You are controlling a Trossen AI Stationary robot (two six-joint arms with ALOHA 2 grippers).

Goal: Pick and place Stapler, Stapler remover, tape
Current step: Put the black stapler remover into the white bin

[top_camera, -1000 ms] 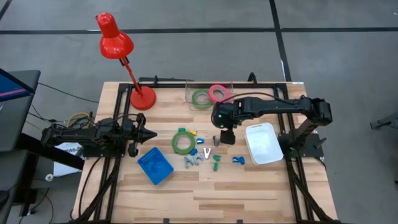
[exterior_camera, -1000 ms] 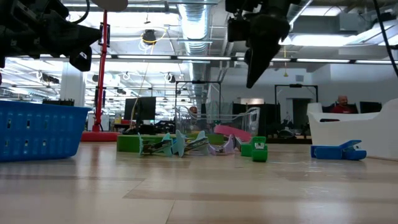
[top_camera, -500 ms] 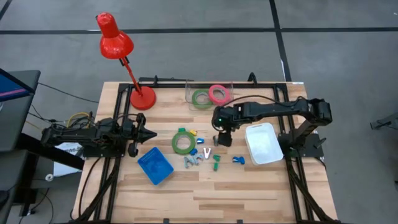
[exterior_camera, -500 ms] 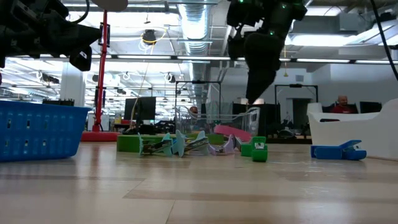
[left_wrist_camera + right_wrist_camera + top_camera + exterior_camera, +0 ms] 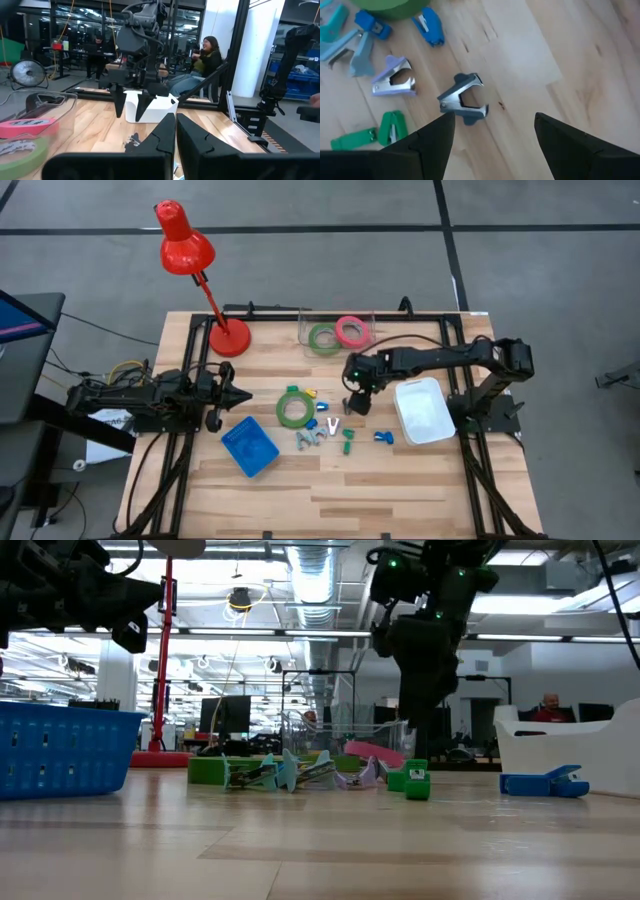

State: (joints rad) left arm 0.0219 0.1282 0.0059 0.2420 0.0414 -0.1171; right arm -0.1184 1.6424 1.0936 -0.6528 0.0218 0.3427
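My right gripper (image 5: 495, 118) is open and hovers low over the table, fingers pointing down. A dark blue-grey stapler remover (image 5: 462, 98) lies flat on the wood just ahead of one fingertip, untouched; in the high view my right gripper (image 5: 355, 402) is above it. A lavender stapler remover (image 5: 395, 78), a green stapler (image 5: 370, 133) and a blue stapler (image 5: 430, 23) lie close by. One green tape (image 5: 293, 407) lies flat on the table. A green tape (image 5: 323, 338) and a pink-red tape (image 5: 351, 331) sit in a clear container. My left gripper (image 5: 235, 396) waits shut at the table's left.
A white bin (image 5: 421, 410) stands right of my right gripper, and a blue basket (image 5: 249, 445) sits toward the near left. A red desk lamp (image 5: 229, 338) stands at the far left. Small teal and blue pieces (image 5: 308, 440) are scattered around the staplers. People sit beyond the table.
My right gripper has come down toward the table and shifted slightly toward the near edge, ending low over the dark stapler remover. Its fingers have stayed open. The things on the table have not moved.
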